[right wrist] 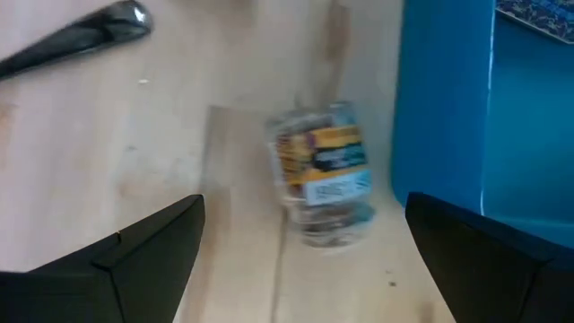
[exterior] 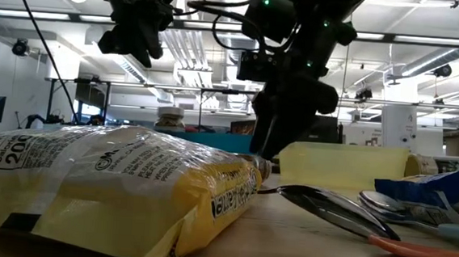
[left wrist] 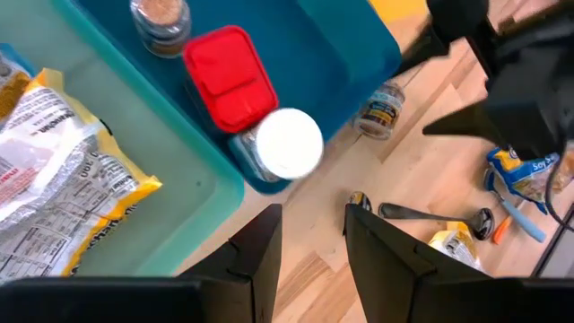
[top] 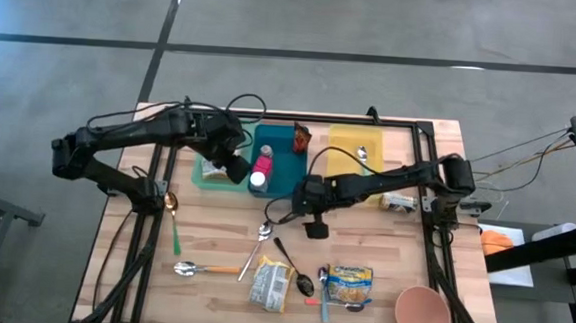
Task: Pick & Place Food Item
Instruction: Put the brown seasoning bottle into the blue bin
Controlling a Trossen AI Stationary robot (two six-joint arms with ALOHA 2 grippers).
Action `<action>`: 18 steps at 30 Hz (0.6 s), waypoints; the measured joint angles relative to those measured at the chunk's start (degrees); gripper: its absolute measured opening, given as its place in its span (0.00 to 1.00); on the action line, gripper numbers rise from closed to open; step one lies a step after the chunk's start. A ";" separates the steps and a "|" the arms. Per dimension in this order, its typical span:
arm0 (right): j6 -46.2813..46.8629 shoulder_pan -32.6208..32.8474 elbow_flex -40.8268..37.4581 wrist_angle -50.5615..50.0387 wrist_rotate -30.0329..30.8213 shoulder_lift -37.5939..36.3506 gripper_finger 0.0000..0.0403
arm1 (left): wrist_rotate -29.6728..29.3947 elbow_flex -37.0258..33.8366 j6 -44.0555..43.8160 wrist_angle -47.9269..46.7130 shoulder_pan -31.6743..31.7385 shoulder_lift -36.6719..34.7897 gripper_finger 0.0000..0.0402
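Note:
A small clear jar with a yellow-and-blue label point(right wrist: 323, 179) lies on its side on the wooden table, close beside the blue tray's outer wall point(right wrist: 444, 108). It also shows in the left wrist view point(left wrist: 381, 109). My right gripper point(right wrist: 305, 269) hovers over it, open wide, one finger on each side and clear of it. In the high view my right gripper point(top: 301, 194) hides the jar. My left gripper point(top: 236, 166) hangs mostly closed above the near edges of the teal tray point(top: 207, 172) and the blue tray point(top: 280, 159), with nothing between its fingers point(left wrist: 260, 247).
The teal tray holds a yellow packet point(left wrist: 63, 152). The blue tray holds a red-lidded box point(left wrist: 229, 76), a white-lidded jar point(left wrist: 287, 144) and a spice jar point(left wrist: 161, 18). A yellow tray point(top: 354, 151) stands at the far side. Spoons point(top: 258, 242), two packets point(top: 270, 284) and a pink bowl point(top: 422, 312) lie nearer.

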 joint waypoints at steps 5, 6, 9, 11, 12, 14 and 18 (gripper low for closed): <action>-2.77 -1.20 -0.39 -0.01 -0.74 -0.06 0.95 | -0.02 0.00 -0.17 0.00 -0.27 0.00 0.32; -3.09 -1.41 -0.42 -0.01 -1.58 -0.06 0.95 | -0.03 0.00 -0.18 0.00 -0.33 0.00 0.32; -3.91 -1.71 -0.85 0.26 -3.00 -0.11 0.95 | -0.03 0.00 -0.39 0.10 -0.33 0.00 0.32; -4.65 -1.71 -1.44 0.23 -3.01 -0.11 0.95 | -0.03 0.00 -0.42 0.20 -0.33 0.00 0.32; -4.81 -1.70 -1.80 0.49 -3.09 -0.11 0.95 | -0.03 0.00 -0.42 0.21 -0.33 0.00 0.32; -5.20 -1.67 -2.56 1.45 -3.17 -0.11 0.95 | -0.03 0.00 -0.42 0.34 -0.33 0.00 0.32; -6.34 -1.67 -3.99 2.82 -3.19 -0.11 0.95 | -0.03 0.00 -0.55 0.52 -0.33 0.01 0.32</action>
